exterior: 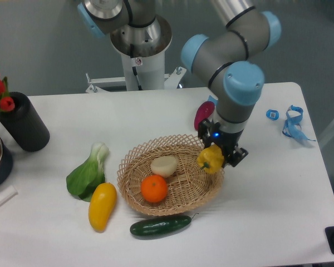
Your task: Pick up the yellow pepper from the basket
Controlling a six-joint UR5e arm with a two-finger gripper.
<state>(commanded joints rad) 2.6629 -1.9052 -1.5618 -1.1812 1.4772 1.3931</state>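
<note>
- Presently, gripper [218, 157]: hangs from the UR5e arm over the right-hand rim of the basket [134, 162]; jaws clenched on the yellow pepper [211, 158], fingers mostly hidden behind it and the wrist housing.
- Yellow pepper: sits directly at the jaw tips, slightly to their left in this view, above the basket's right edge; whether it touches the wicker rim cannot be told. Small and lobed, no clear long axis; which way the stem points cannot be told.
- Key relation: pepper is already within the jaws, not beside them, and has already been lifted.
- Basket contents: orange [154, 188] near the front, pale round vegetable [164, 166] behind it; both well apart from the pepper.
- Table [267, 211], outside the basket: yellow squash [102, 206], bok choy [87, 173], cucumber [160, 226], purple eggplant [203, 114] partly hidden behind the arm.
</note>
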